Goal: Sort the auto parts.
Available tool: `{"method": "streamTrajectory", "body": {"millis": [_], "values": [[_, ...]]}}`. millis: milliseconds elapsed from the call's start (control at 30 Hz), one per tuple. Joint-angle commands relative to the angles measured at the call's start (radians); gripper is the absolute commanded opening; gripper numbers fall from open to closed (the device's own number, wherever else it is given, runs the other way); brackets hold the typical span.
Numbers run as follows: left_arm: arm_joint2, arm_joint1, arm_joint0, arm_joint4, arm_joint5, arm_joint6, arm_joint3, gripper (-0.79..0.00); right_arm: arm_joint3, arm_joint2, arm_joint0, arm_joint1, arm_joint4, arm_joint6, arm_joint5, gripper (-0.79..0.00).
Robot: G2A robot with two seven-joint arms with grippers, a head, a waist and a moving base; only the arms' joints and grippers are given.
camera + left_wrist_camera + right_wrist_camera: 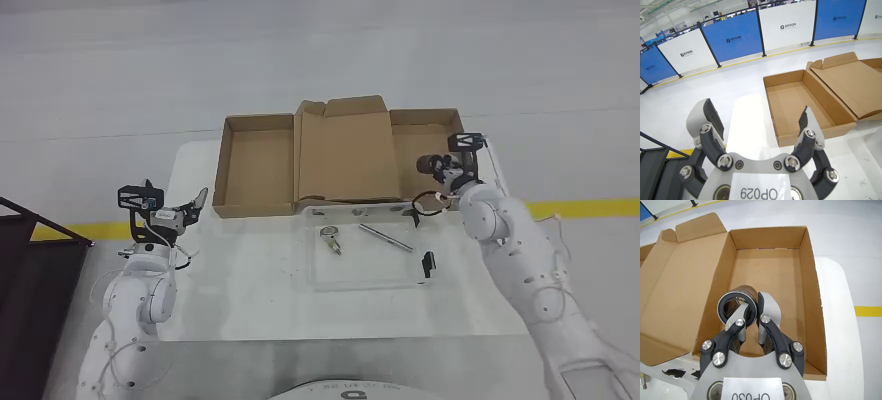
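Observation:
My right gripper [440,166] [753,303] is shut on a dark cylindrical bearing [738,306] [432,163], one finger inside its bore and the other against its outer wall. It holds the bearing above the floor of the right cardboard box [772,275] [425,140], near the box's left side. On a clear tray [365,262] mid-table lie a bolt [330,238], a thin metal rod [385,237] and a small black part [428,264]. My left gripper [190,208] [757,113] hangs open with nothing in it over the table's left side, beside the left cardboard box [791,98] [255,165].
A flat cardboard lid flap [345,150] lies between the two boxes. The white table [250,290] has rounded corners. A black frame [30,225] stands off its left edge. Black scraps [676,372] lie on the table by the right box's front.

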Motion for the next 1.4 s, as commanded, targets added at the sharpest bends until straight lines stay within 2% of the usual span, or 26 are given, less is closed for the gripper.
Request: {"method": "streamTrajectory", "body": {"millis": [0,167,200,233,500,567,600,667,733,767,833,900,967,1000,1033,1067,1100,1167,1367], "values": [[0.0,0.0,0.0,0.0,0.0,0.0,0.0,0.0,0.011,-0.006,0.005,-0.002,-0.019,0.012,0.018,-0.785],[0.0,0.0,0.0,0.0,0.0,0.0,0.0,0.0,0.038,-0.026,0.021,-0.008,-0.053,0.049,0.037,-0.785],[0.0,0.0,0.0,0.0,0.0,0.0,0.0,0.0,0.041,-0.028,0.023,-0.009,-0.058,0.054,0.039,-0.745],[0.0,0.0,0.0,0.0,0.0,0.0,0.0,0.0,0.043,-0.03,0.025,-0.01,-0.061,0.056,0.039,-0.646],[0.0,0.0,0.0,0.0,0.0,0.0,0.0,0.0,0.041,-0.025,0.026,-0.015,-0.069,0.063,0.034,-0.425],[0.0,0.0,0.0,0.0,0.0,0.0,0.0,0.0,0.031,-0.019,0.021,-0.015,-0.068,0.057,0.03,-0.4],[0.0,0.0,0.0,0.0,0.0,0.0,0.0,0.0,0.024,-0.013,0.016,-0.015,-0.066,0.046,0.027,-0.277],[0.0,0.0,0.0,0.0,0.0,0.0,0.0,0.0,-0.009,0.006,-0.001,-0.014,-0.047,0.008,0.013,-0.114],[0.0,0.0,0.0,0.0,0.0,0.0,0.0,0.0,-0.066,0.039,-0.038,-0.012,0.017,-0.047,-0.042,-0.102],[0.0,0.0,0.0,0.0,0.0,0.0,0.0,0.0,-0.095,0.06,-0.061,-0.009,0.042,-0.07,-0.075,-0.123],[0.0,0.0,0.0,0.0,0.0,0.0,0.0,0.0,-0.166,0.102,-0.12,-0.004,0.103,-0.124,-0.173,-0.194],[0.0,0.0,0.0,0.0,0.0,0.0,0.0,0.0,-0.233,0.149,-0.187,0.004,0.178,-0.152,-0.309,-0.219],[0.0,0.0,0.0,0.0,0.0,0.0,0.0,0.0,-0.289,0.196,-0.253,0.013,0.242,-0.166,-0.438,-0.32],[0.0,0.0,0.0,0.0,0.0,0.0,0.0,0.0,-0.308,0.22,-0.282,0.016,0.261,-0.174,-0.487,-0.308],[0.0,0.0,0.0,0.0,0.0,0.0,0.0,0.0,-0.326,0.239,-0.309,0.019,0.277,-0.182,-0.53,-0.246],[0.0,0.0,0.0,0.0,0.0,0.0,0.0,0.0,-0.345,0.253,-0.334,0.022,0.294,-0.191,-0.577,-0.04],[0.0,0.0,0.0,0.0,0.0,0.0,0.0,0.0,-0.353,0.266,-0.355,0.024,0.308,-0.193,-0.611,0.0],[0.0,0.0,0.0,0.0,0.0,0.0,0.0,0.0,-0.37,0.288,-0.385,0.027,0.317,-0.195,-0.653,0.0],[0.0,0.0,0.0,0.0,0.0,0.0,0.0,0.0,-0.37,0.288,-0.385,0.027,0.317,-0.195,-0.653,0.0]]}}
